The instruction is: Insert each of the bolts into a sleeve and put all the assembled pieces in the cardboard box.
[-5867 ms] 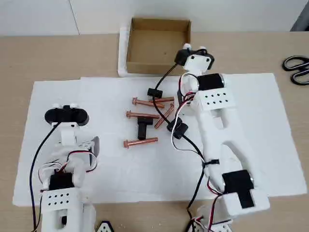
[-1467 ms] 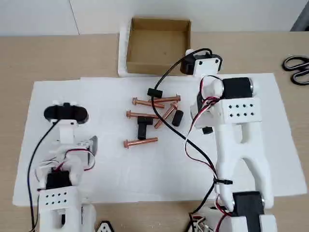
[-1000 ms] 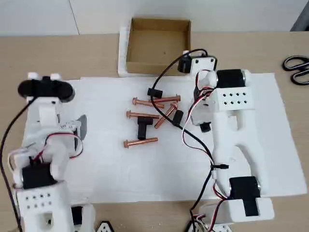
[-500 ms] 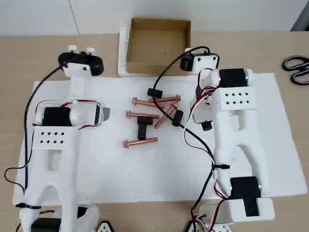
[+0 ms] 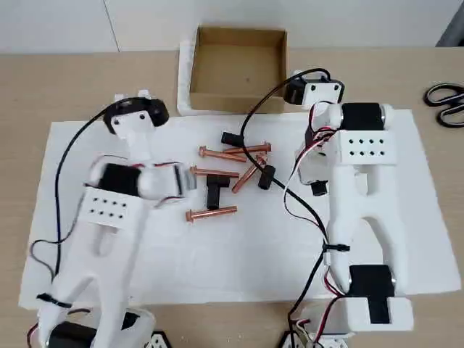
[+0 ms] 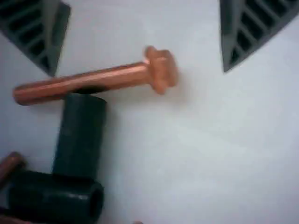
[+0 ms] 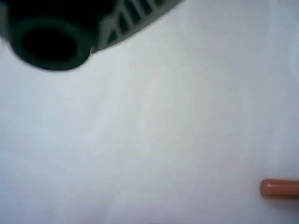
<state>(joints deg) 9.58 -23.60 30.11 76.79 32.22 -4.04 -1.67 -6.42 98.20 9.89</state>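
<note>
Several copper bolts lie mid-mat: two crossed ones, one pointing left, a slanted one and a nearer one. Black sleeves rest at the back, by the slanted bolt and as a pair. My left gripper hovers open over the nearer bolt, one finger either side of its head, with two sleeves just beyond. My right gripper hangs right of the pile, shut on a black sleeve beside its grey finger. The cardboard box stands behind.
A white mat covers the table, bare in front of the bolts. A white bracket hugs the box's left side. Scissors lie at the far right. The right arm's black cable crosses above the bolts.
The left arm has swung from the mat's back left toward the middle, its gripper now over a bolt. The right arm has shifted slightly right, still carrying the sleeve.
</note>
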